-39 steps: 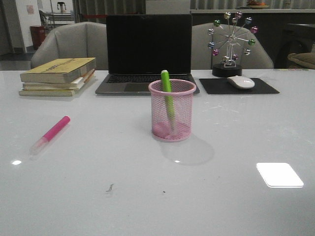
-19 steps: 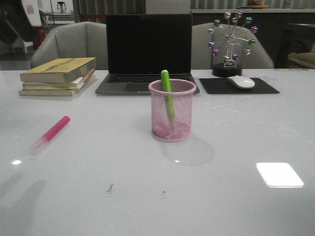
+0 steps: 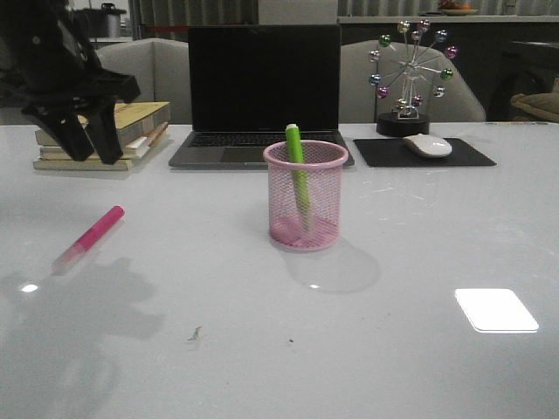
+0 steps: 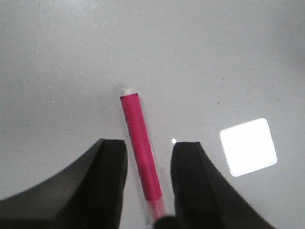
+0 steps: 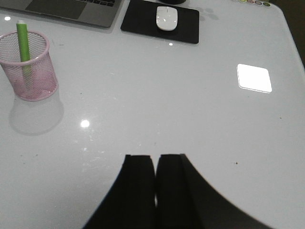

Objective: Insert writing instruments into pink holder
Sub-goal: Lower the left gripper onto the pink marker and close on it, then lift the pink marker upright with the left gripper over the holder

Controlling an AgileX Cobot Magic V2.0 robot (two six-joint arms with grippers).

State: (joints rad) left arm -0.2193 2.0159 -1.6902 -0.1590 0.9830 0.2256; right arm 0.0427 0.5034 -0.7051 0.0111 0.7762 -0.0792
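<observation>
pink highlighter's (image 4: 140,153) capped end cut off by frame edge, left arm mostly out of frame

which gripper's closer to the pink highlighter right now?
Left. The left gripper hovers open above the pink highlighter, which shows between its fingers in the left wrist view. The right gripper is shut, out past the pink holder from it.
</observation>
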